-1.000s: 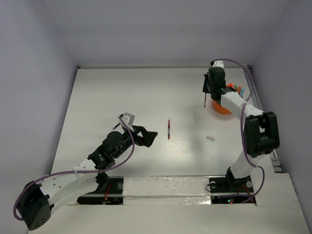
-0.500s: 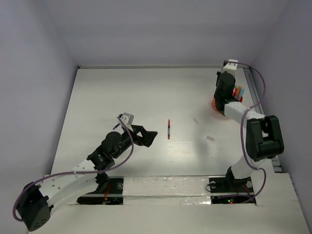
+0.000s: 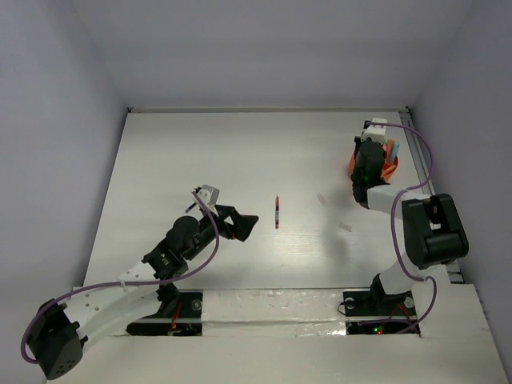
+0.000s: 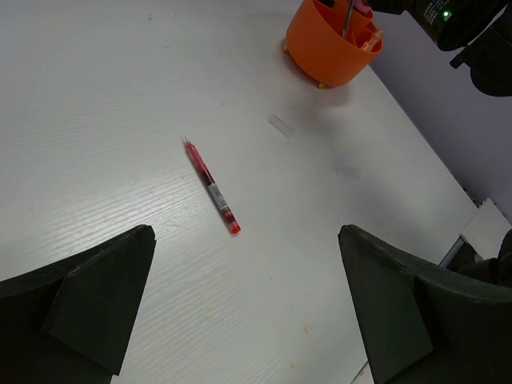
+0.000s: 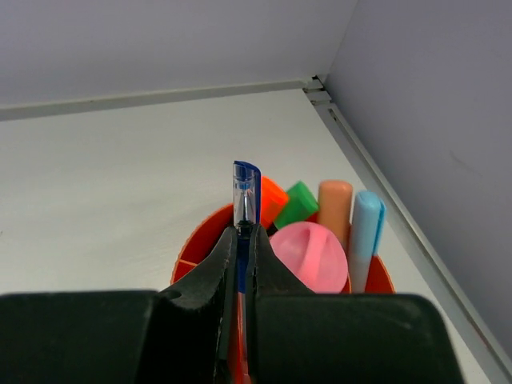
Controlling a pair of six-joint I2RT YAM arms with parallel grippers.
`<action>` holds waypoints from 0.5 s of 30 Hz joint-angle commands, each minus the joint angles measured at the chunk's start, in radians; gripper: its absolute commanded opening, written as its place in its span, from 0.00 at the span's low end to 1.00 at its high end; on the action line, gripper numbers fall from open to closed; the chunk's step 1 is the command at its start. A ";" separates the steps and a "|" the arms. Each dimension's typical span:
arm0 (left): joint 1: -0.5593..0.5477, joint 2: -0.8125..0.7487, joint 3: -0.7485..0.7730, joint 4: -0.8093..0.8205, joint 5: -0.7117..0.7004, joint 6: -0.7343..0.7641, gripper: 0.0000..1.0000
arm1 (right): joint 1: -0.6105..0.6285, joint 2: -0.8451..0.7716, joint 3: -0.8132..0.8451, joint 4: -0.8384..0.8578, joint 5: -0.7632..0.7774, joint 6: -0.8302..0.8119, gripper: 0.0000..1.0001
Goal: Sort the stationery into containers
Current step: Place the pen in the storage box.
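Observation:
A thin blue pen (image 5: 246,200) stands upright between the jaws of my right gripper (image 5: 241,234), which is shut on it right over the orange container (image 5: 189,250). Inside the container are an orange cap (image 5: 274,197), a green cap (image 5: 301,200), a peach marker (image 5: 334,210), a light blue marker (image 5: 365,232) and a pink round piece (image 5: 309,258). From above, the right gripper (image 3: 366,165) covers most of the container (image 3: 389,168). A thin red pen (image 3: 278,212) lies mid-table, just ahead of my open, empty left gripper (image 3: 244,225). It shows as well in the left wrist view, the red pen (image 4: 212,188) lying beyond the left gripper (image 4: 248,240).
Two small pale eraser-like bits (image 3: 346,227) (image 3: 321,198) lie on the white table between the red pen and the container. The back wall and right wall stand close behind the container. A rail runs along the table's right edge (image 5: 376,168).
My right arm has swung right with the blue pen, from left of the container to directly over it. The left arm and the red pen have not moved.

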 commanded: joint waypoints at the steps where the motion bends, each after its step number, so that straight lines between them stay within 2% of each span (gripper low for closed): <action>1: -0.003 0.002 0.003 0.063 0.006 -0.006 0.99 | -0.001 -0.059 -0.030 0.116 -0.023 0.039 0.02; 4: -0.003 0.001 0.000 0.060 0.003 -0.008 0.99 | -0.001 -0.059 -0.033 0.091 -0.032 0.057 0.07; 5: -0.003 -0.002 0.000 0.057 0.000 -0.008 0.99 | -0.001 -0.062 -0.036 0.075 -0.040 0.069 0.18; 9: -0.003 -0.008 -0.001 0.054 -0.005 -0.008 0.99 | -0.001 -0.082 -0.024 0.015 -0.080 0.098 0.35; 11: -0.003 -0.007 0.000 0.052 -0.008 -0.008 0.99 | -0.001 -0.102 -0.023 -0.010 -0.097 0.108 0.40; 15: -0.003 -0.010 0.000 0.049 -0.011 -0.008 0.99 | -0.001 -0.137 -0.016 -0.045 -0.114 0.120 0.42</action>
